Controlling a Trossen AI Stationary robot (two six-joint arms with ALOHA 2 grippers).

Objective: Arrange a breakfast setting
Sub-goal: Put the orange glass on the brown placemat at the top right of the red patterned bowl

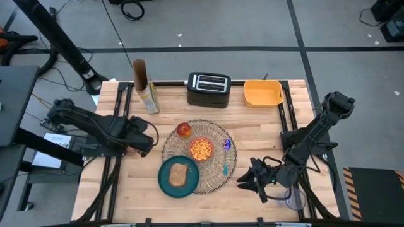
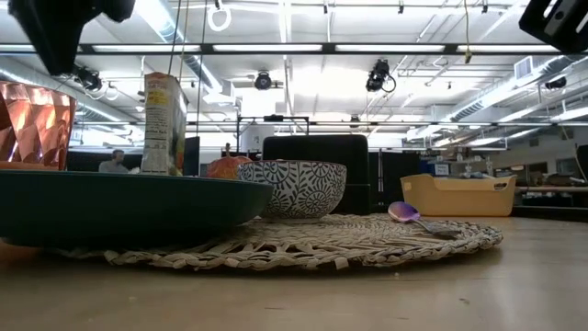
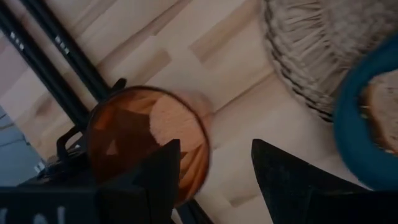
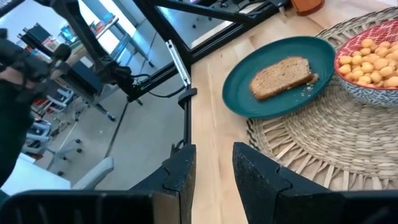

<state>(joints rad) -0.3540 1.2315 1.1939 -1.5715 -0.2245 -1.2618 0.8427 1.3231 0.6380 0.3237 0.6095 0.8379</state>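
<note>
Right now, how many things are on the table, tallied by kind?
Tableware: 5 – plate, bowl, spoon, two cups
Food: 3 – toast, apple, box
Mat: 1
Toaster: 1
Bin: 1
Total: 11

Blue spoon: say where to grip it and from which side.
Best take the blue spoon by its handle, coming straight down from above with the right hand. It lies flat on the placemat, head beside the red bowl, handle clear of it.
</note>
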